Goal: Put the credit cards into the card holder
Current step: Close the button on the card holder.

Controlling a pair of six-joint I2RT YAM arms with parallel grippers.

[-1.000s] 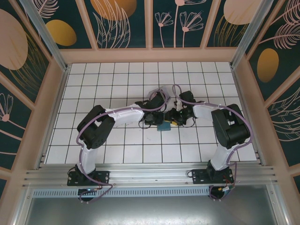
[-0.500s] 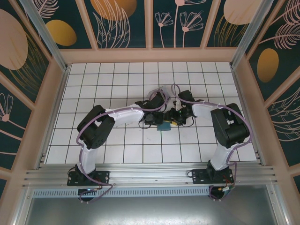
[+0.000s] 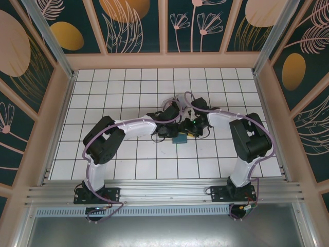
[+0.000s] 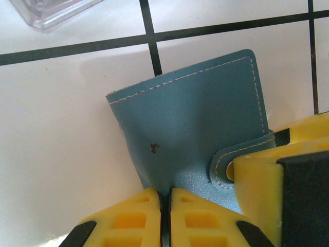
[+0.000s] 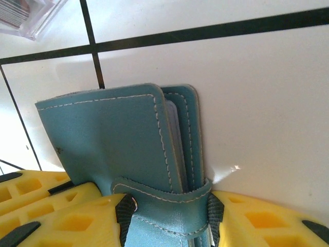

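The teal-blue card holder (image 3: 180, 139) lies folded on the white tiles between both arms, its strap snapped over the edge. My left gripper (image 4: 165, 208) is shut on the edge of its cover (image 4: 190, 113), the yellow fingers (image 4: 128, 216) pressed together on the leather. My right gripper (image 5: 169, 221) is part open across the strap end of the card holder (image 5: 108, 134), one pad on each side. In the top view the left gripper (image 3: 168, 130) and the right gripper (image 3: 192, 129) meet over it. The credit cards are out of view.
A clear plastic stand (image 4: 51, 10) sits just beyond the card holder, its corner (image 5: 25, 15) holding something striped. The right gripper's yellow finger (image 4: 267, 195) crowds the left wrist view. White tiled floor surrounds the arms, bounded by pink frame walls (image 3: 61, 103).
The right arm's wrist has shifted slightly left and away, closer to the left gripper. The card holder stays in nearly the same spot, held by both.
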